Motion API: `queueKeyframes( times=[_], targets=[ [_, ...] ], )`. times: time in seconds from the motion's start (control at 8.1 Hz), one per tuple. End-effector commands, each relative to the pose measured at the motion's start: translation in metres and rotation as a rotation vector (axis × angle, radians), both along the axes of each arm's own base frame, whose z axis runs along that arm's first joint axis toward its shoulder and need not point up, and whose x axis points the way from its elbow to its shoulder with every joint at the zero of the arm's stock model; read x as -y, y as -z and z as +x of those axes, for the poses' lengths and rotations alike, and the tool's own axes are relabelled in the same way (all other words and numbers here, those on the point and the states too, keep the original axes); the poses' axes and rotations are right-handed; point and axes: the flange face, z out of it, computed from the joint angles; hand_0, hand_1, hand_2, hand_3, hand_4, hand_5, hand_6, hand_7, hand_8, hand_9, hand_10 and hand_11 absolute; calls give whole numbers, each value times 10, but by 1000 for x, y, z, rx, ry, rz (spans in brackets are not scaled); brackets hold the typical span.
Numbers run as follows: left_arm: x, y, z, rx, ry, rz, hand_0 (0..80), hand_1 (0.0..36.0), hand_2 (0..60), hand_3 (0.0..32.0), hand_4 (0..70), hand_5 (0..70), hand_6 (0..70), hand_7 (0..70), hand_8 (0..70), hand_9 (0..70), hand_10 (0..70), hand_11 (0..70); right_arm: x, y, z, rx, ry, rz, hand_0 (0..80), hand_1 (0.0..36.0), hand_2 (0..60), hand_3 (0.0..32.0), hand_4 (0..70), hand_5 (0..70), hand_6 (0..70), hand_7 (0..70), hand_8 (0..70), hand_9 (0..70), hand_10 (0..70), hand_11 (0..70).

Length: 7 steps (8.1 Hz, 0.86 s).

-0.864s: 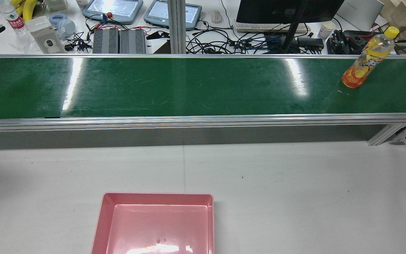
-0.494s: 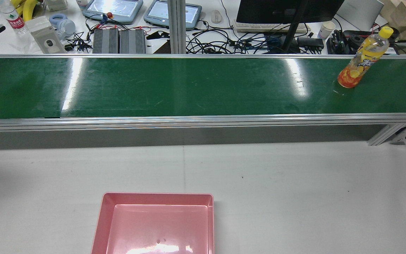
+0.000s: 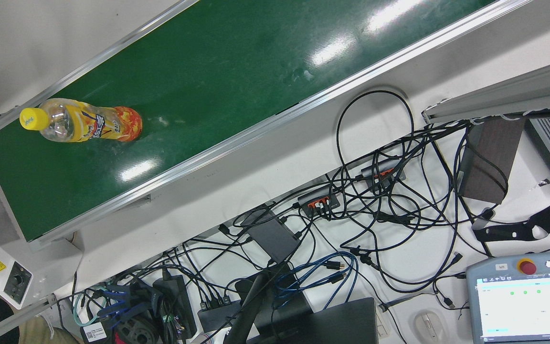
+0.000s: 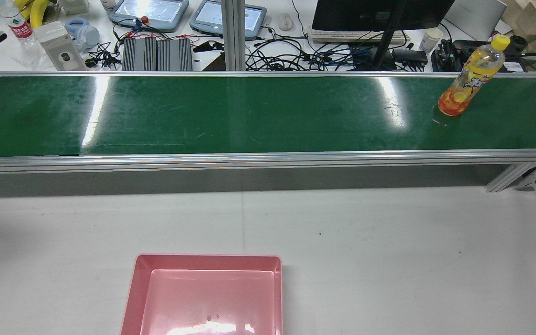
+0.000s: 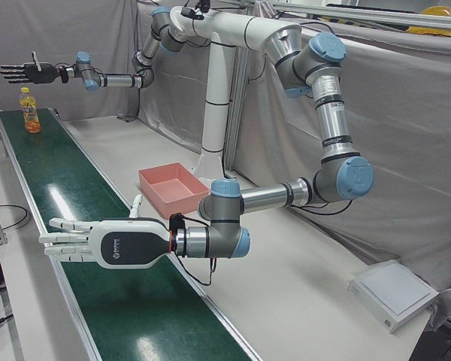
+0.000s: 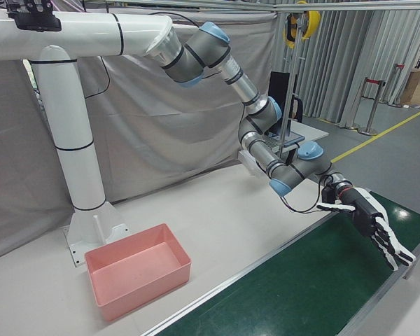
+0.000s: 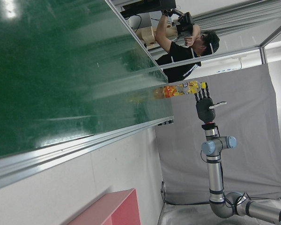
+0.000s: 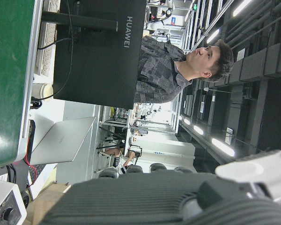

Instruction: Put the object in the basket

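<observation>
My right hand (image 5: 28,73) is up in the upper left of the left-front view, fingers spread flat, palm empty, hovering above the far end of the conveyor belt (image 4: 249,116). Just below it stands the orange drink bottle (image 4: 469,79), upright on the green belt, yellow cap on top; in the rear view that puts it at the upper right, near the belt's far edge. Hand and bottle are close, but nothing is touching. My left hand (image 5: 109,244) is low in the lower left of the same view, also splayed open and holding nothing, hanging over the near stretch of belt, well apart from the bottle. The pink basket (image 4: 207,257) sits empty on the white table, bottom centre-left in the rear view, well apart from the belt.

So I judge we're at the very start: approach, no grasp yet. Next I need to bring the right hand down beside the bottle, wrap the fingers round its body without tipping it, then lift and carry it across to the basket.
</observation>
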Motion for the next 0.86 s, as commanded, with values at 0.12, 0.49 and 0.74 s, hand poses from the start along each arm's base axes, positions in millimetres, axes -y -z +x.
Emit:
queueKeyframes(
  times=[0.12,0.49,0.74],
  targets=[
    [-1,3,-1,0,0,3,537,21,0,10,65,135,0,0,12,10,50,85,0,-1,0,0,0,-1,0,0,0,0,0,0,0,0,0,0,0,0],
    [-1,4,0,-1,-2,2,538,15,0,10,66,132,0,0,13,9,49,83,0,-1,0,0,0,-1,0,0,0,0,0,0,0,0,0,0,0,0],
    [-1,4,0,-1,-2,2,539,14,0,8,66,134,0,0,14,11,50,85,0,-1,0,0,0,-2,0,0,0,0,0,0,0,0,0,0,0,0]
  ],
)
